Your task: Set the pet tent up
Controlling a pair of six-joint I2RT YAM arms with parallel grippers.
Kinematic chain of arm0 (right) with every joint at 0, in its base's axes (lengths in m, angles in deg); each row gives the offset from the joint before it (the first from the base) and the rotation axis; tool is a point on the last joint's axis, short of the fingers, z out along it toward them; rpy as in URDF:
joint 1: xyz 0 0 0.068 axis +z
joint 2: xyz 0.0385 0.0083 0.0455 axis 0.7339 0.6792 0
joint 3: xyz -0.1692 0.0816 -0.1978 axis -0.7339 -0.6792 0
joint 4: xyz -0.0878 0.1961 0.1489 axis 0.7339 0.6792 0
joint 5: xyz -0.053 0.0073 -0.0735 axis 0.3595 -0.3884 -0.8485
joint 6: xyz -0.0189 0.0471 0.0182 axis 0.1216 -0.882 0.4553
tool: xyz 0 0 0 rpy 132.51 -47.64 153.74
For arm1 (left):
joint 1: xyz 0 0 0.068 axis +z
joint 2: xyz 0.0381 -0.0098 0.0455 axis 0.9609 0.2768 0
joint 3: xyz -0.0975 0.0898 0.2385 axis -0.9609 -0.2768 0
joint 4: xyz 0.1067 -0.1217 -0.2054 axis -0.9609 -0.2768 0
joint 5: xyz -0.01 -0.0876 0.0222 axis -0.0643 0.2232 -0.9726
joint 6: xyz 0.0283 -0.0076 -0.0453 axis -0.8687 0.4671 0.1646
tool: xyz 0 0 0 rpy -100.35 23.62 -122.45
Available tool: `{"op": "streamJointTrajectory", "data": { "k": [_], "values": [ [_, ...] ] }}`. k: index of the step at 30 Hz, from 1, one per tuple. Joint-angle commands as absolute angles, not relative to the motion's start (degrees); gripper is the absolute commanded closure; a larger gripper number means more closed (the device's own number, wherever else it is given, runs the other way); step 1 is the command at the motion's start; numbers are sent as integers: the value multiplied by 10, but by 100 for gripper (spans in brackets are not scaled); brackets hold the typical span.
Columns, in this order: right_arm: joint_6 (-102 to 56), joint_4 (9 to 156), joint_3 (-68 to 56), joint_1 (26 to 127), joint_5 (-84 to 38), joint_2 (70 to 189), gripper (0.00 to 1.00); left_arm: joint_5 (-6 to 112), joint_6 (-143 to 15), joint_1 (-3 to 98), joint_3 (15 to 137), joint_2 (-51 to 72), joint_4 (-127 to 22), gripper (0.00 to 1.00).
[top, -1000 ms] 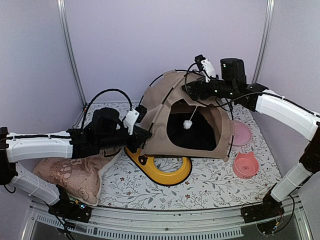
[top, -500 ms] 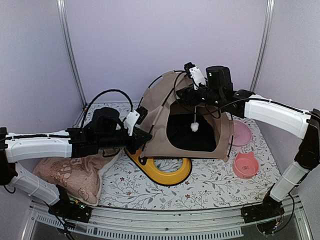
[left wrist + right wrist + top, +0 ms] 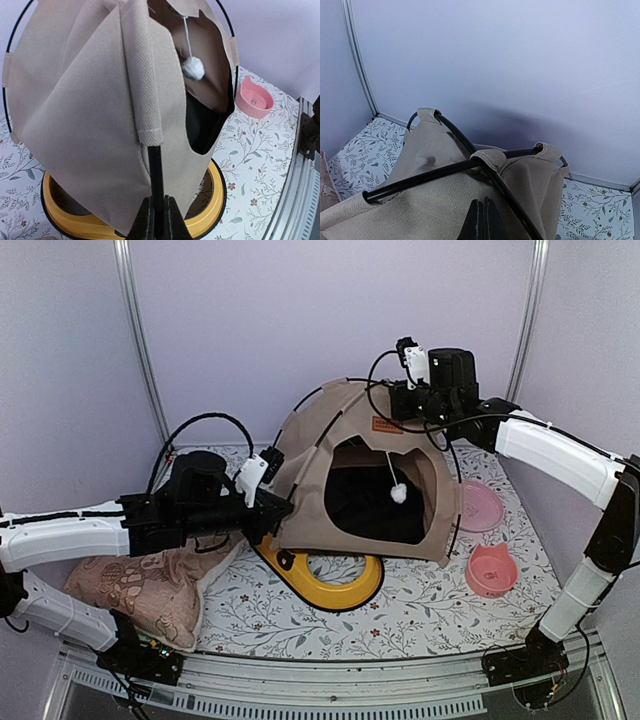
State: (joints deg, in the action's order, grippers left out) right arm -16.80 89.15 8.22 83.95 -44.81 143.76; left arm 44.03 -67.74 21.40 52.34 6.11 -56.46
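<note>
The tan pet tent (image 3: 330,455) stands domed at the middle of the mat, opening facing the front, its white pompom (image 3: 398,494) hanging in the doorway. Its black poles (image 3: 450,169) cross at the top under fabric loops. My left gripper (image 3: 155,200) is shut on the black pole end (image 3: 155,170) that sticks out of the sleeve at the tent's lower left corner (image 3: 285,515). My right gripper (image 3: 483,201) hovers at the tent's top (image 3: 397,408) by the brown label (image 3: 386,425), fingers pressed together against the fabric; whether they pinch any cloth I cannot tell.
A yellow double-bowl tray (image 3: 345,592) lies partly under the tent's front left. Two pink bowls (image 3: 490,570) (image 3: 482,505) sit to the right. A pinkish patterned cushion (image 3: 140,590) lies at the near left. Walls and metal rails stand close behind.
The right gripper has shut and shifted up and right to the tent's top. The tent has risen into a fuller dome. The left arm barely moved, still gripping the pole.
</note>
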Motion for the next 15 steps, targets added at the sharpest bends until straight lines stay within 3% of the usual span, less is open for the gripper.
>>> {"op": "streamJointTrajectory", "data": {
  "k": [1, 9, 15],
  "values": [
    [-190, 933, 102, 835, -392, 1392, 97, 389, -711, 220, 541, 28, -562, 100],
    [-176, 952, 101, 828, -353, 1285, 59, 377, -799, 252, 586, 9, -497, 100],
    [-146, 957, 98, 803, -351, 1224, 38, 461, -855, 319, 633, 3, -450, 100]
  ]
}}
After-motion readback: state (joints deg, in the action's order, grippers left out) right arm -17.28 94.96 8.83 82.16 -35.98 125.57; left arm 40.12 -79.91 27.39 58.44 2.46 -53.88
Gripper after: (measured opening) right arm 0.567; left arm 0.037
